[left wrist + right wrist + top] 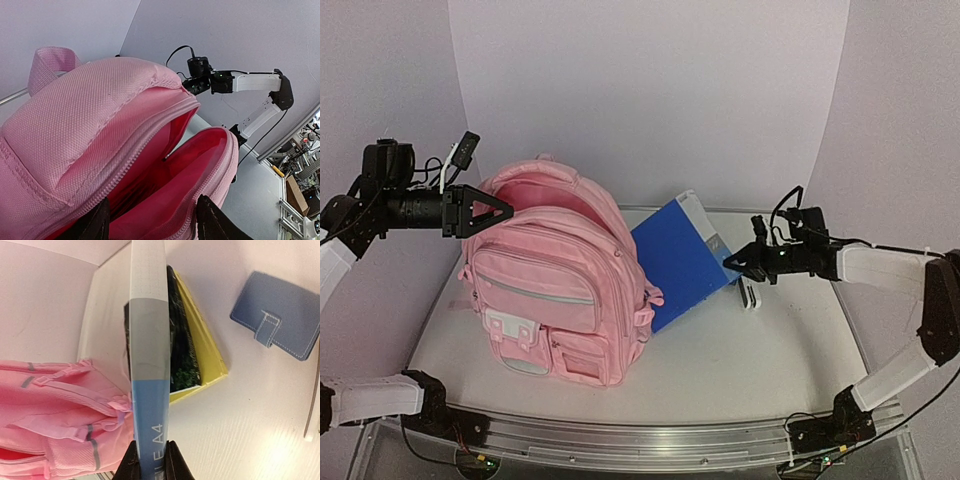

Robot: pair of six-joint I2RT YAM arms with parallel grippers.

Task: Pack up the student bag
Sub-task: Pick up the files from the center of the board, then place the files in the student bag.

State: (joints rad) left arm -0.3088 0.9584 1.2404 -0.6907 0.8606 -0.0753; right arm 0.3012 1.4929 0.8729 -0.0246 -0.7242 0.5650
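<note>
The pink student bag [555, 290] stands upright left of the table's middle, with its top compartment unzipped and gaping. My left gripper [498, 211] hovers at that opening with its jaws spread. In the left wrist view its dark fingers [95, 226] straddle the front lip of the bag [90, 125], and the red lining shows between them. My right gripper [735, 262] is shut on the edge of a blue A4 file folder [680, 255]. The folder stands tilted on the table and leans against the bag's right side. In the right wrist view both pads of that gripper [150, 452] press the folder's spine [148, 390].
A yellow-edged book with a dark cover [200, 355] lies behind the folder. A blue wallet with a strap [280, 315] lies on the white table [770, 360]. A small black and white item [750, 295] sits below my right gripper. Curved white walls enclose the table.
</note>
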